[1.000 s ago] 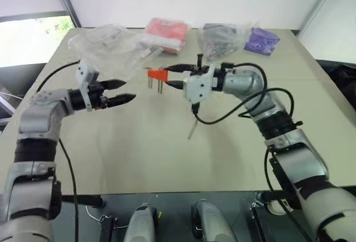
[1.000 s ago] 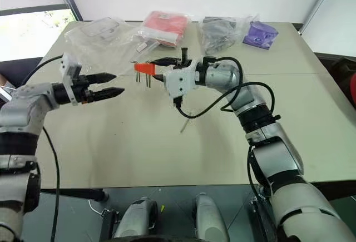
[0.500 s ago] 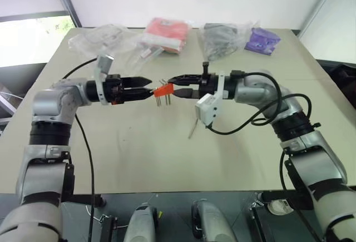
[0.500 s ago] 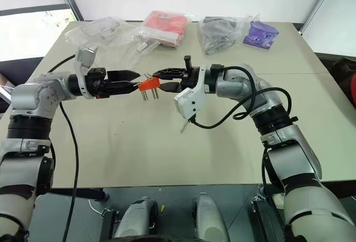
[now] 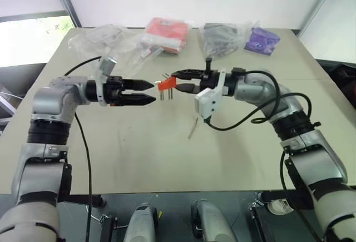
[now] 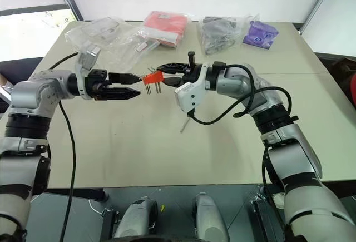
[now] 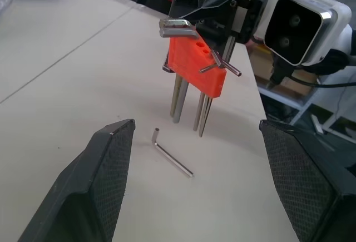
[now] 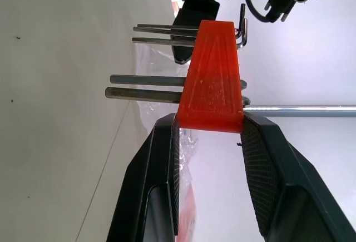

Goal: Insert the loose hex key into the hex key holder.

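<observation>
Red-orange hex key holder [image 5: 164,84] lifted, left gripper [image 5: 149,92] nearer

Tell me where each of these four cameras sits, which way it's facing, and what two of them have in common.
Left and right eye views: on the head, looking forward and down at the table; both arms show.
Left wrist view: along the open left gripper toward the hex key holder, with the loose hex key on the table below.
Right wrist view: along the right gripper, which is clamping the holder.
Both wrist views share the holder.
</observation>
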Tool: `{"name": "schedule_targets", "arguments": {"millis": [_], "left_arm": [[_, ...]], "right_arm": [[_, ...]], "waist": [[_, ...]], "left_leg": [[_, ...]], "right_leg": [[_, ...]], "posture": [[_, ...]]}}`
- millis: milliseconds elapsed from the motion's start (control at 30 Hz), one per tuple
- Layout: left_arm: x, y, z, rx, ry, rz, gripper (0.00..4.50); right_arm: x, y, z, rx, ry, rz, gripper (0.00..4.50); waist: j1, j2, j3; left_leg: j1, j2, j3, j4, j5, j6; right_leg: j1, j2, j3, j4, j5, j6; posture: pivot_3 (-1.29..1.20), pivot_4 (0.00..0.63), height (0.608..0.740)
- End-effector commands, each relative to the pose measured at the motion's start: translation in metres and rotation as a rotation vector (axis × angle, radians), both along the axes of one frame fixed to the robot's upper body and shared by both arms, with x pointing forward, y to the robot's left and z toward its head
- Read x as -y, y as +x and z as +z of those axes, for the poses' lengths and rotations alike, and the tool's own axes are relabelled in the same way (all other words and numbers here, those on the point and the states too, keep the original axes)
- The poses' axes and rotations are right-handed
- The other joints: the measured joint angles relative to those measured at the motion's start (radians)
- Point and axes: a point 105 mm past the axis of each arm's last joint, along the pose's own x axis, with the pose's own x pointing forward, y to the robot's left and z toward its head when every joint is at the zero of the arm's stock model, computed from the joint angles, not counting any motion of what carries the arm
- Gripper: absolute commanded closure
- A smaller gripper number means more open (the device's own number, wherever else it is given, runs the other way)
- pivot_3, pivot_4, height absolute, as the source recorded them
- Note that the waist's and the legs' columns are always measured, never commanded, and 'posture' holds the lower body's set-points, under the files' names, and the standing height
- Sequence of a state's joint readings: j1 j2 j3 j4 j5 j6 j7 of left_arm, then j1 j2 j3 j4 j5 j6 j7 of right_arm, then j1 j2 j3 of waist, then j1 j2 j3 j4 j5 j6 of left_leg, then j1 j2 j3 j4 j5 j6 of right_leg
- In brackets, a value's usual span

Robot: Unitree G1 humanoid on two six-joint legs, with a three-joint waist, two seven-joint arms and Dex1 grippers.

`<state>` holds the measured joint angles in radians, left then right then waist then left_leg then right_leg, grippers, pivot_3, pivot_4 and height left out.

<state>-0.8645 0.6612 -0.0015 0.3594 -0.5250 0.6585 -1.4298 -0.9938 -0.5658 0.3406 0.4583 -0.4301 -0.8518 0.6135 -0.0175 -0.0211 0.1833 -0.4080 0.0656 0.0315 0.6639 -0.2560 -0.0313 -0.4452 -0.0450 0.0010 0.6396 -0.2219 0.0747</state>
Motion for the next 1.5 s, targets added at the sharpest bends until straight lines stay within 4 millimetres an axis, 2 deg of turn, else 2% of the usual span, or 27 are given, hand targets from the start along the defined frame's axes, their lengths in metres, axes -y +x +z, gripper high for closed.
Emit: {"name": "schedule_targets", "arguments": {"millis": [33, 267, 433, 933, 1100, 1400, 1500], "left_arm": [[0.007, 0.001, 0.02, 0.101, -0.044, 0.008, 0.73], [0.032, 0.011, 0.026, 0.199, -0.106, 0.077, 0.73], [0.039, 0.013, 0.025, 0.203, -0.144, 0.11, 0.73], [0.038, 0.019, 0.009, 0.168, -0.109, 0.156, 0.73], [0.037, 0.019, 0.007, 0.17, -0.102, 0.163, 3.17], [0.038, 0.02, 0.008, 0.168, -0.112, 0.168, 3.17], [0.038, 0.021, 0.008, 0.171, -0.119, 0.176, 4.04]], "right_arm": [[-0.003, -0.001, 0.017, 0.043, 0.036, 0.008, 3.48], [-0.007, 0.004, 0.009, 0.008, 0.025, -0.031, 3.48], [-0.01, 0.005, 0.007, -0.004, 0.031, -0.044, 3.48], [-0.011, 0.009, 0.011, 0.016, 0.048, -0.063, 3.48], [-0.011, 0.009, 0.012, 0.023, 0.054, -0.067, 3.48], [-0.012, 0.008, 0.009, 0.021, 0.05, -0.062, 3.48], [-0.012, 0.007, 0.009, 0.021, 0.049, -0.059, 3.48]], "waist": [[0.002, 0.0, 0.0], [0.003, 0.0, 0.0], [-0.001, 0.0, 0.0], [0.001, 0.0, 0.0], [0.001, 0.0, 0.0], [0.001, 0.0, 0.0], [0.001, 0.0, 0.0]], "left_leg": [[0.0, 0.0, 0.0, 0.0, 0.0, 0.0], [0.0, 0.0, 0.0, 0.0, 0.0, 0.0], [0.0, 0.0, 0.0, 0.0, 0.0, 0.0], [0.0, 0.0, 0.0, 0.0, 0.0, 0.0], [0.0, 0.0, 0.0, 0.0, 0.0, 0.0], [0.0, 0.0, 0.0, 0.0, 0.0, 0.0], [0.0, 0.0, 0.0, 0.0, 0.0, 0.0]], "right_leg": [[0.0, 0.0, 0.0, 0.0, 0.0, 0.0], [0.0, 0.0, 0.0, 0.0, 0.0, 0.0], [0.0, 0.0, 0.0, 0.0, 0.0, 0.0], [0.0, 0.0, 0.0, 0.0, 0.0, 0.0], [0.0, 0.0, 0.0, 0.0, 0.0, 0.0], [0.0, 0.0, 0.0, 0.0, 0.0, 0.0], [0.0, 0.0, 0.0, 0.0, 0.0, 0.0]], "posture": [[0.0, 0.15, 0.739], [0.0, 0.15, 0.739], [0.0, 0.15, 0.739], [0.0, 0.15, 0.739], [0.0, 0.15, 0.739], [0.0, 0.15, 0.739], [0.0, 0.15, 0.739]]}}
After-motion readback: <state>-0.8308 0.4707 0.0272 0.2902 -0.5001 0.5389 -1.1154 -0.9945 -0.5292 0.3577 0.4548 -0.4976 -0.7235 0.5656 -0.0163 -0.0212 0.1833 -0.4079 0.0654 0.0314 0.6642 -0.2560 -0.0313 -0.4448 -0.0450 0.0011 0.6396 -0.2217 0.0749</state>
